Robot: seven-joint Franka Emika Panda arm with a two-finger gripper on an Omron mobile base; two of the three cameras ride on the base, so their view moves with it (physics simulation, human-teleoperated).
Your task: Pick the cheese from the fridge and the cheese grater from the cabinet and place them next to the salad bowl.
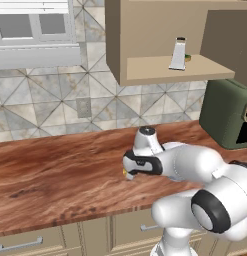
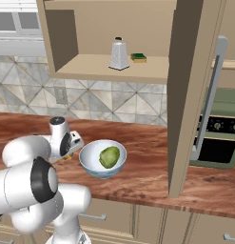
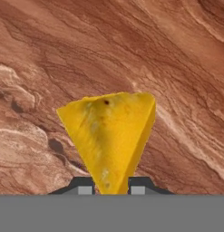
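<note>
Gripper fingers clamp the cheese above the wooden counter, as I read the hand view. Left base view: cheese grater upright on the cabinet shelf. Right base view: salad bowl just beside my arm's hand.

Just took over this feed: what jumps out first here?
The yellow cheese wedge sits between the fingers over the reddish wooden counter. The salad bowl with its lettuce stands on that counter just right of the hand. The cheese grater stands on the cabinet shelf, beside a small green block.
</note>
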